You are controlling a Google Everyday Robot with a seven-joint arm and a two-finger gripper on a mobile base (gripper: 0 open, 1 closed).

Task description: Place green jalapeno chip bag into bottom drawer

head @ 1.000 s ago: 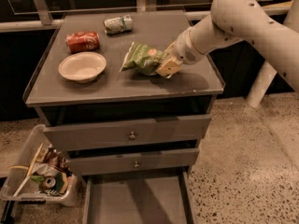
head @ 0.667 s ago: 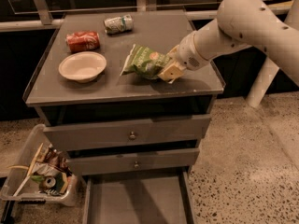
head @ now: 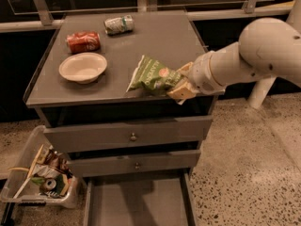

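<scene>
The green jalapeno chip bag [head: 153, 76], crinkled foil with white lettering and a small orange mark, is at the front right part of the grey cabinet top [head: 141, 46]. My gripper [head: 181, 84] is shut on the bag's right end, at the end of my white arm that comes in from the right. The bottom drawer [head: 136, 204] is pulled out at the foot of the cabinet, a wide shallow tray with a flat grey floor, with nothing in it where it shows.
On the cabinet top stand a white bowl [head: 83, 67], a red soda can [head: 83, 42] lying on its side and a crushed green-and-white can [head: 118, 24]. Two upper drawers with round knobs [head: 133, 137] are shut. A clear bin of trash [head: 42, 178] sits left of the open drawer.
My gripper has moved the bag toward the front right edge. The arm has swung with it. The cans and bowl have not moved.
</scene>
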